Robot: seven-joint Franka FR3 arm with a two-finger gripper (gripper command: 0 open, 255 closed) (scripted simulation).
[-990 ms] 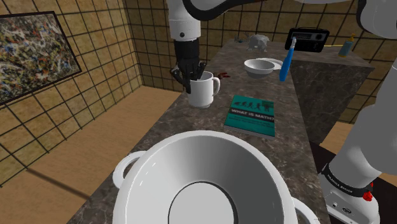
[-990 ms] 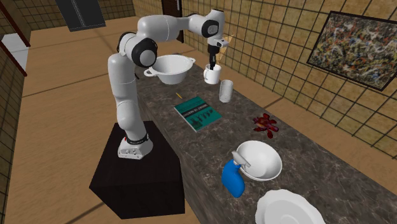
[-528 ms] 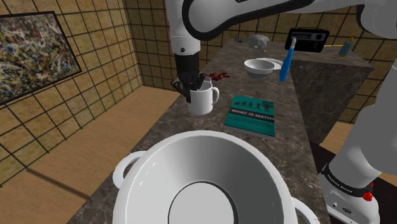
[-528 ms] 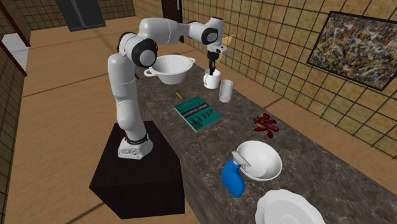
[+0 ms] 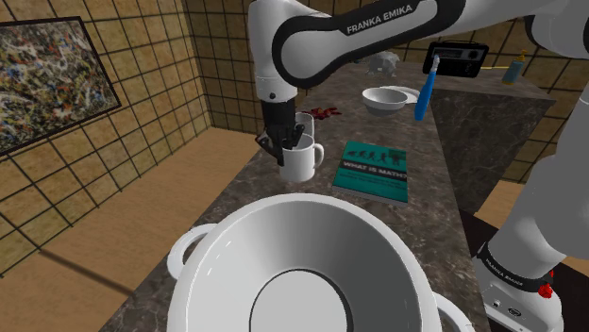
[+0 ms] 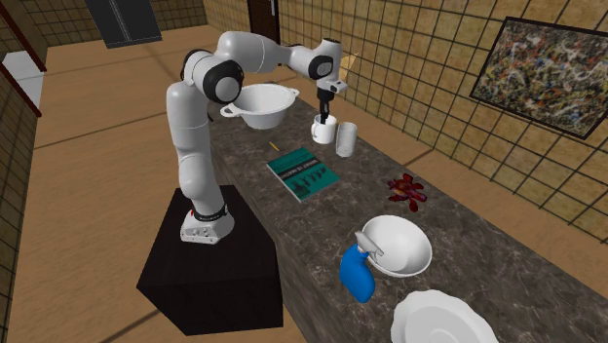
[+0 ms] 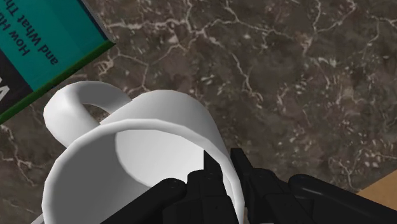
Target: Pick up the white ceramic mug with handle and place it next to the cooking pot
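Far to the left of the book, in the shoulder view, a speckled painting hangs on the tiled wall. On the near side of the book and a little to its left, the big white cooking pot stands on the dark marbled worktop, with a loop handle on each side. Just left of the book is the white mug, upright, with its handle turned toward the book. It is near the pot but apart from it.

My gripper comes straight down on the side of the mug away from the book and is closed on the rim. In the wrist view one finger is inside the mug and the other is outside, with the white wall pinched between them. I cannot tell whether the mug's base rests on the worktop.

Beyond the book's far left corner a pale tumbler stands close behind the mug, and farther on lies a small red cluster. Straight beyond the book sits a white bowl, with a blue spray bottle leaning at its edge. In the second exterior view my black stand is on the floor beside the worktop, level with the book.
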